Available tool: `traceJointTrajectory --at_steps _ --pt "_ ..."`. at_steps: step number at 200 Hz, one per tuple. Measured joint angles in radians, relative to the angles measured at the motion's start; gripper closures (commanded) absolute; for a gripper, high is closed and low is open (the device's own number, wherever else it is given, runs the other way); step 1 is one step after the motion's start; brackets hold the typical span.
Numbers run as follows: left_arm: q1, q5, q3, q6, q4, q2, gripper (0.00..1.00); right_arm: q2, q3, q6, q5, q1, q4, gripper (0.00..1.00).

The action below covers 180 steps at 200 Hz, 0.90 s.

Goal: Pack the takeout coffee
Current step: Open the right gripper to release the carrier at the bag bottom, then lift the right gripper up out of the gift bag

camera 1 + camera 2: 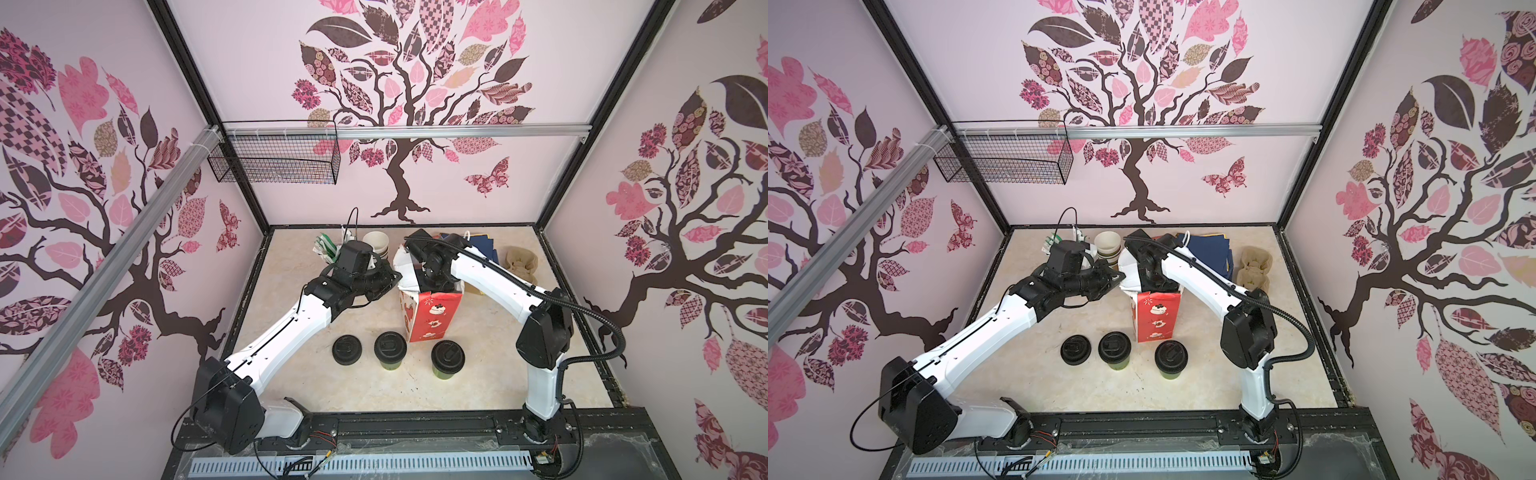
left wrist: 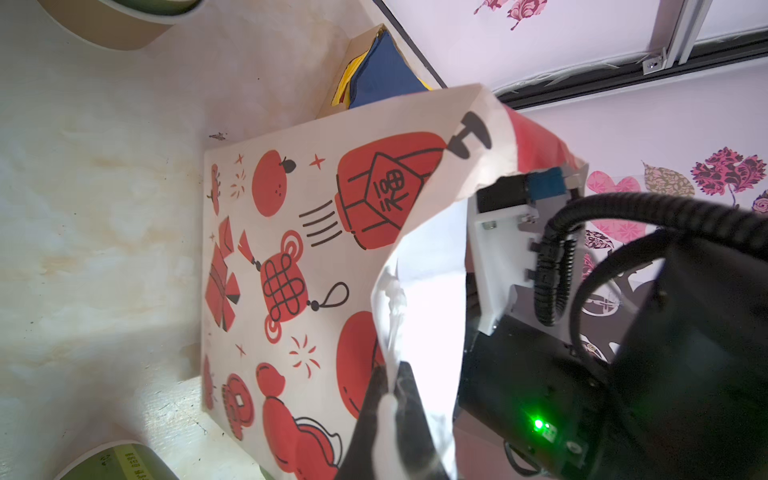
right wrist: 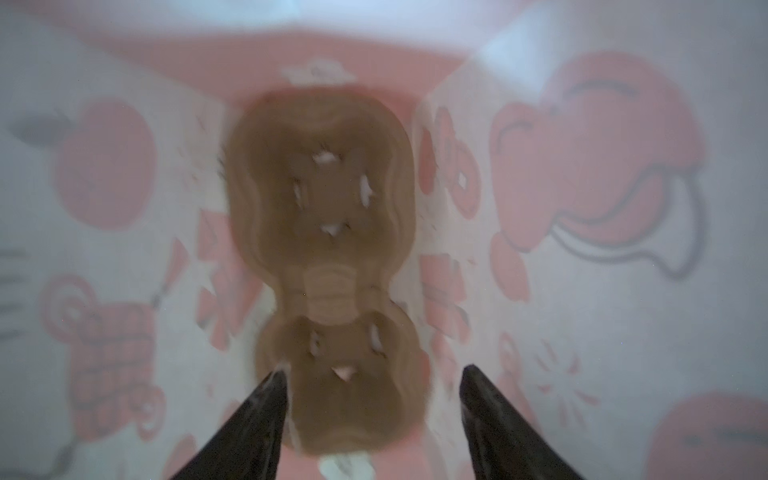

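- The left gripper [image 2: 390, 386] clamps the rim of the bag [image 1: 432, 316].
- The right gripper [image 3: 374, 372] hangs spread, empty, inside the bag.
- Upright before the bag: left cup [image 1: 390, 347], right cup [image 1: 447, 356], the latter nearest the right arm.

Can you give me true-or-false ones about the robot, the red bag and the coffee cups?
1. The left gripper is pinching the rim of the paper bag. True.
2. Both lidded green cups are inside the bag. False: they stand on the table in front of it.
3. The right gripper is down inside the bag, open. True.
4. The bag has nothing in it. False: a brown pulp cup carrier lies at its bottom.
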Motion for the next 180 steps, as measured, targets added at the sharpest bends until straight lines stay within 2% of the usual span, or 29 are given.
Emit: traceJointTrajectory --at_steps 38,104,139,180 --pt "0.001 0.002 0.000 0.000 -0.006 0.002 1.00 -0.008 0.069 -0.001 0.017 -0.004 -0.014 0.35" --pt "0.001 0.005 0.000 0.009 -0.002 0.017 1.00 -0.032 0.008 0.002 0.017 -0.004 0.013 0.42" --pt "0.001 0.008 0.002 0.023 0.012 0.017 1.00 -0.032 0.031 0.000 0.016 -0.004 0.009 0.40" --pt "-0.001 0.015 0.002 0.036 0.019 0.024 1.00 -0.039 0.200 -0.014 -0.002 -0.003 0.014 0.35"
